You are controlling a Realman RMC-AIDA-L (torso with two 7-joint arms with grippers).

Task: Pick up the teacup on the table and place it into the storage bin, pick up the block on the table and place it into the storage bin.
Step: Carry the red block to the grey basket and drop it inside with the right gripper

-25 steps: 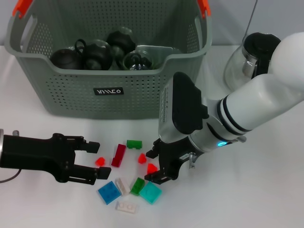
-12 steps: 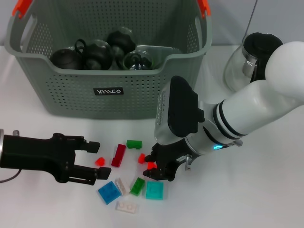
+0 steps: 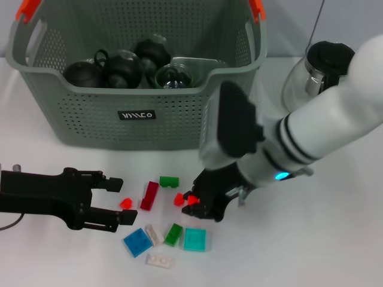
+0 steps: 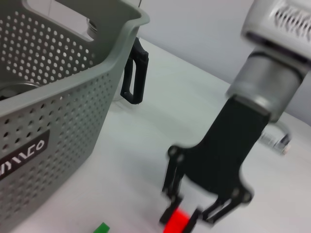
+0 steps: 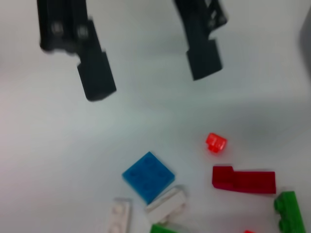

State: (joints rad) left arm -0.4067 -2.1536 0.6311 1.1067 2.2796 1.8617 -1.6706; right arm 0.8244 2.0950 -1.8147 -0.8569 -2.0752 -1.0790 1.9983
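Here the left gripper (image 3: 122, 200) hovers low over the white table (image 3: 335, 239), its jaws spread wide with nothing between them, a small red block (image 3: 125, 203) just beside its fingertips. Behind stands the grey-green storage bin (image 3: 137, 116), with dark teapots (image 3: 114, 69) inside. A blue plate (image 3: 137, 242), white bricks (image 3: 154, 234), a dark red brick (image 3: 149, 195) and green bricks (image 3: 169, 180) lie scattered in front. Rightward, the right gripper (image 3: 194, 202) is clenched on a small red brick (image 4: 176, 221), lifted just off the table. A teal plate (image 3: 194, 240) lies below it, and a glass jug (image 3: 311, 75) stands at the far right.
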